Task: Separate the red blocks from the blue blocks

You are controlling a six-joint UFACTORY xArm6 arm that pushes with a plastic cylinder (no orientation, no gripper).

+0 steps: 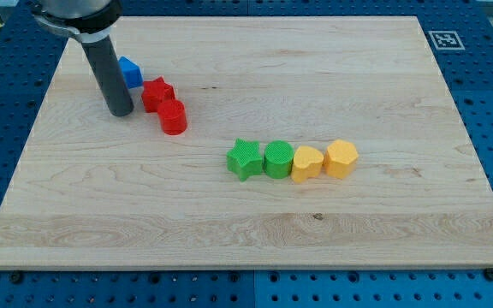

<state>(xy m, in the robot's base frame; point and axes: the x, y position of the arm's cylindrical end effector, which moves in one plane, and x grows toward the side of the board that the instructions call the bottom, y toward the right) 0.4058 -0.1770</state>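
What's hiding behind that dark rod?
A blue block peeks out on the view's right of the rod. My tip sits left of the red blocks. Anything else behind is covered.

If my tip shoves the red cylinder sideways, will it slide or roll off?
The red cylinder seems to stand on a flat end, so it will probably slide, not roll. It looks small and light, so it may spin off a rounded side. It touches the red star; my tip is left of both.

red star [156,92] touching red cylinder [174,117] | blue block [129,72] upper-left
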